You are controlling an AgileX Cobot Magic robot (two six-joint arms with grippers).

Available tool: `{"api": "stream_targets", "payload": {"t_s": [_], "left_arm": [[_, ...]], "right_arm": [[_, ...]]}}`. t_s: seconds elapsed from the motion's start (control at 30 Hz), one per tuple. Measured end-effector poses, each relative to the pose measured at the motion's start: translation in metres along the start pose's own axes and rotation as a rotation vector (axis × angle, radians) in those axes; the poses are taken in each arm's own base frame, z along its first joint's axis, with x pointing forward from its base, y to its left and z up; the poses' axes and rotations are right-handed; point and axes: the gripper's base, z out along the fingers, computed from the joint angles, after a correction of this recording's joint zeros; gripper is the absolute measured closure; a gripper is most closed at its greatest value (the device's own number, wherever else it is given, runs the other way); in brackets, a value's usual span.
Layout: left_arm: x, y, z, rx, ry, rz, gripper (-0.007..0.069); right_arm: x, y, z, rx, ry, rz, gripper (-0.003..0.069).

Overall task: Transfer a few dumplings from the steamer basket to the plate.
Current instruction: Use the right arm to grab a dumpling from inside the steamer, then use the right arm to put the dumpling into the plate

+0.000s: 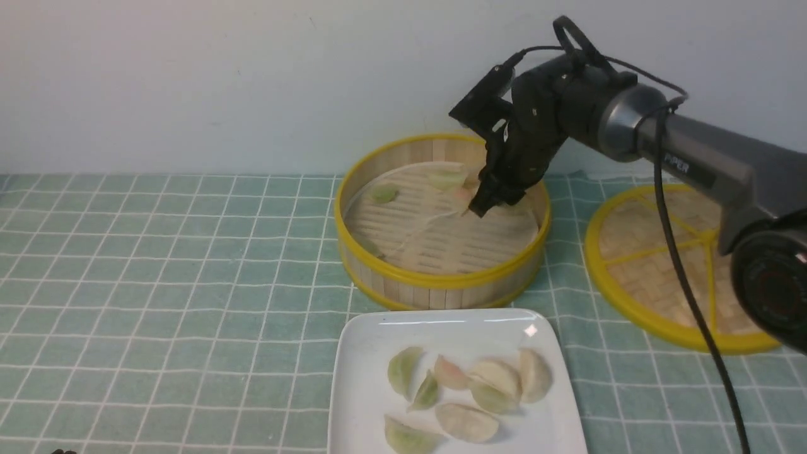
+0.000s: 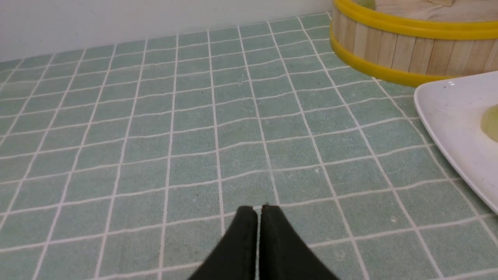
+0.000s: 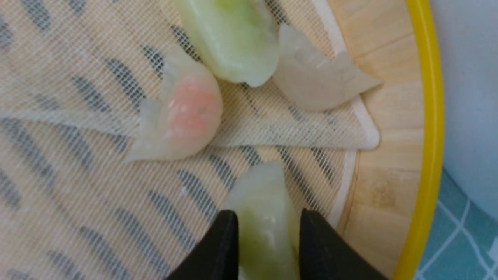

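Note:
The steamer basket [image 1: 441, 280] stands at the back centre with several dumplings on its liner, one green dumpling [image 1: 383, 192] at its left. My right gripper [image 1: 488, 205] reaches down inside it near the far right wall. In the right wrist view the right gripper [image 3: 268, 221] is shut on a pale green dumpling [image 3: 264, 202] lying on the liner. A pinkish dumpling [image 3: 186, 112], another green one [image 3: 233, 42] and a cream-white one [image 3: 315, 81] lie just beyond. The white plate [image 1: 365, 340] in front holds several dumplings [image 1: 466, 421]. My left gripper [image 2: 257, 210] is shut and empty over the cloth.
The flat woven lid [image 1: 656, 265] lies to the right of the steamer. A green checked cloth [image 1: 157, 284] covers the table. In the left wrist view the steamer wall [image 2: 389, 50] and the plate's corner [image 2: 451, 116] lie off to one side. The liner is folded over near the held dumpling.

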Motion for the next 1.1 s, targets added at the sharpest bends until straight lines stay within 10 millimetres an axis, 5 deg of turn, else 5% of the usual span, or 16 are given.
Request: {"api": "stream_targets", "payload": {"t_s": [0.4,0.6,0.7,0.93,1.1], "left_arm": [[0.0,0.0,0.0,0.0,0.0,0.0,0.0631],[0.0,0.0,0.0,0.0,0.0,0.0,0.0631],[0.0,0.0,0.0,0.0,0.0,0.0,0.0631],[0.0,0.0,0.0,0.0,0.0,0.0,0.0631],[0.0,0.0,0.0,0.0,0.0,0.0,0.0631]], "right_arm": [[-0.003,-0.008,-0.125,-0.059,-0.044,0.132,0.0475],[0.043,0.025,-0.175,-0.254,-0.019,0.198,0.0475],[0.069,0.054,-0.174,-0.362,0.047,0.18,0.0475],[0.11,0.132,-0.127,-0.512,0.222,0.097,0.0475],[0.114,0.152,-0.11,-0.48,0.21,0.057,0.0475]]}}
